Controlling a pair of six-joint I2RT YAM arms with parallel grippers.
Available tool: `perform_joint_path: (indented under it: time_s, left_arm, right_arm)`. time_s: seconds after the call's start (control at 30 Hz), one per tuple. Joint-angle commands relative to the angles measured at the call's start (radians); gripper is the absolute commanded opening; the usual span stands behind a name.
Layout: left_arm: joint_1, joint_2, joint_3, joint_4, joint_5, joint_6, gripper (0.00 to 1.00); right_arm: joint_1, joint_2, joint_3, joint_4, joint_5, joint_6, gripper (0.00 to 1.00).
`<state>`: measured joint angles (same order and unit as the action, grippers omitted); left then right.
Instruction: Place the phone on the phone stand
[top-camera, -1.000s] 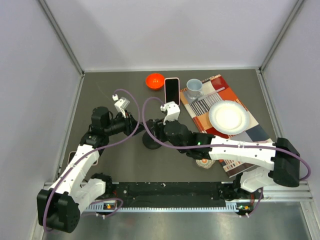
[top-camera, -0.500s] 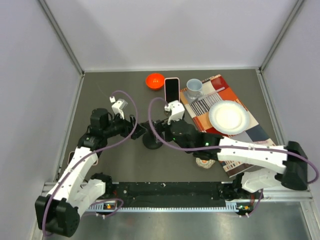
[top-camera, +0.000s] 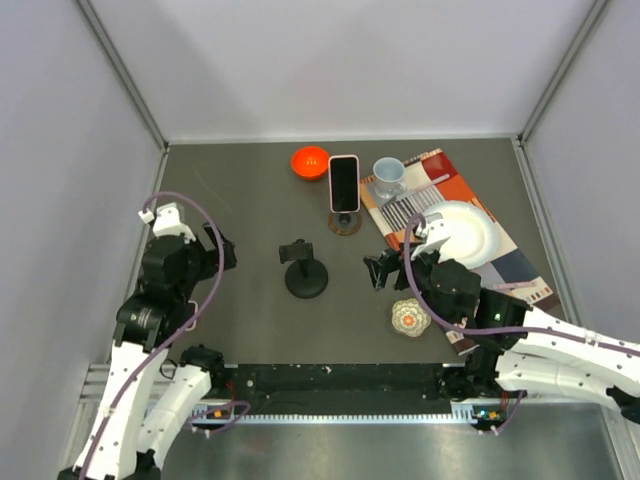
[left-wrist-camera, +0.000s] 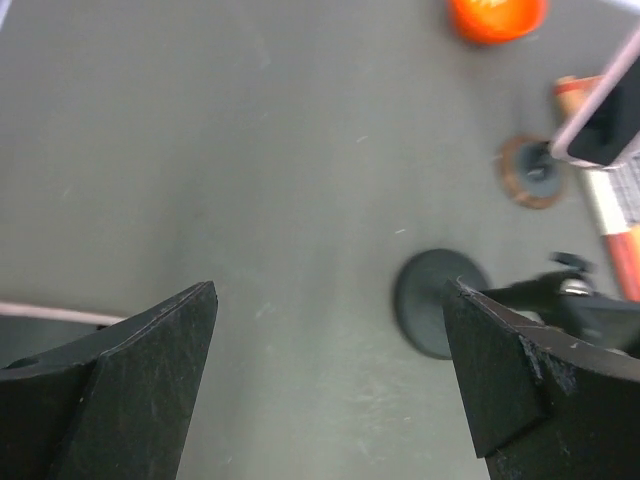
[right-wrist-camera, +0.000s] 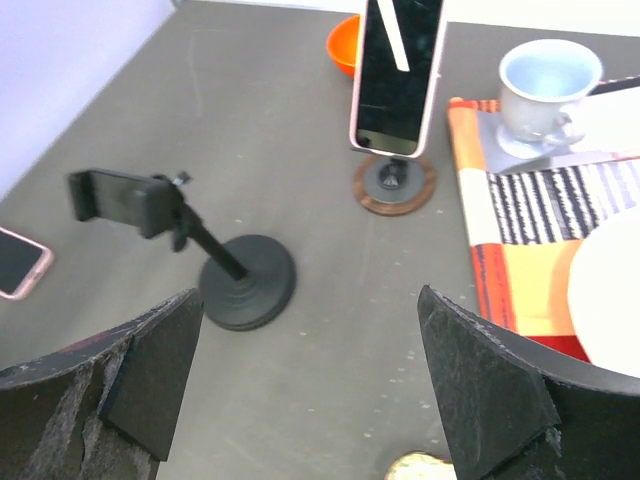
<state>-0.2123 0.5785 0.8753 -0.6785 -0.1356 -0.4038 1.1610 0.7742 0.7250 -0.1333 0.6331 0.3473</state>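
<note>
Currently the phone (top-camera: 343, 183) stands upright on a stand with a round brown base (top-camera: 344, 222) at the back of the table, between an orange bowl (top-camera: 310, 161) and a cup (top-camera: 389, 175). The left gripper (left-wrist-camera: 330, 290) and right gripper (right-wrist-camera: 310, 295) both have their jaws spread wide, hold nothing, and are well apart from the phone. A black stand (top-camera: 304, 270) sits between them.
</note>
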Motion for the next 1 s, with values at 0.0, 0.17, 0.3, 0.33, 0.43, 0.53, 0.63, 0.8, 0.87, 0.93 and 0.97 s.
perform_joint_path:
  time_s: [0.0, 0.17, 0.3, 0.33, 0.43, 0.53, 0.63, 0.8, 0.87, 0.93, 0.97]
  left_arm:
    - [0.023, 0.104, -0.019, -0.139, -0.220, -0.096, 0.99]
    - [0.337, 0.234, -0.047, -0.125, -0.030, -0.288, 0.99]
    - [0.468, 0.311, -0.003, -0.237, -0.119, -0.371, 0.99]
    - [0.494, 0.319, -0.002, -0.245, -0.125, -0.397, 0.99]
    - [0.596, 0.380, -0.019, -0.269, -0.084, -0.453, 0.99]
    - [0.629, 0.411, -0.077, -0.213, -0.021, -0.501, 0.99]
    - [0.637, 0.444, -0.111, -0.193, -0.025, -0.549, 0.99]
    - [0.646, 0.511, -0.124, -0.236, -0.087, -0.607, 0.99]
    - [0.654, 0.523, -0.142, -0.237, -0.085, -0.639, 0.99]
    - [0.666, 0.532, -0.156, -0.236, -0.084, -0.670, 0.99]
    - [0.674, 0.537, -0.166, -0.242, -0.085, -0.681, 0.99]
  right_arm:
    - [-0.079, -0.052, -0.062, -0.002, -0.062, -0.096, 0.89]
    - [-0.196, 0.002, -0.118, 0.092, -0.258, -0.128, 0.91]
    - [-0.283, 0.071, -0.104, 0.096, -0.369, -0.107, 0.92]
    - [-0.287, 0.079, -0.105, 0.101, -0.380, -0.103, 0.92]
    - [-0.290, 0.073, -0.130, 0.126, -0.411, -0.103, 0.93]
    - [-0.305, 0.062, -0.168, 0.170, -0.414, -0.091, 0.94]
    - [-0.307, 0.053, -0.187, 0.188, -0.429, -0.079, 0.94]
    - [-0.299, 0.001, -0.222, 0.213, -0.431, -0.070, 0.94]
    - [-0.285, -0.010, -0.231, 0.213, -0.406, -0.076, 0.94]
    - [-0.274, -0.021, -0.236, 0.212, -0.389, -0.085, 0.94]
    - [-0.268, -0.024, -0.236, 0.210, -0.371, -0.087, 0.95]
